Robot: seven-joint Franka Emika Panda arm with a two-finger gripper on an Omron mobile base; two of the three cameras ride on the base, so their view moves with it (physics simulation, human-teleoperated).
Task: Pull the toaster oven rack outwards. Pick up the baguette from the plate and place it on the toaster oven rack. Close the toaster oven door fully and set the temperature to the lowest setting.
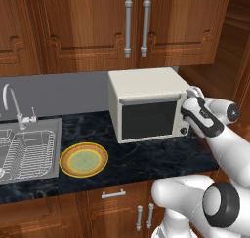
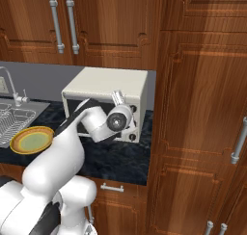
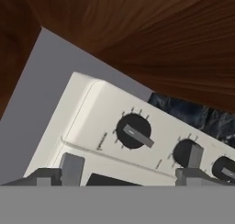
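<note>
From the left base view, the toaster oven [image 1: 146, 105] sits near the desk's [image 1: 146, 156] back right corner, its door [image 1: 148, 120] closed. The white arm reaches up from the lower right, its hand level at the oven's knob panel. The plate [image 1: 83, 159] lies bare near the front edge.

From the right base view, the hand covers the panel's middle part.

In the hand view, the jaws [image 3: 128, 172] stand wide apart, the top knob [image 3: 133, 131] just beyond and between the fingertips [image 3: 71, 165], untouched.

Brown wood cabinets [image 1: 88, 22] above, grey backsplash [image 1: 58, 93], dark marble counter [image 1: 146, 156], sink [image 1: 27, 149] left.
</note>
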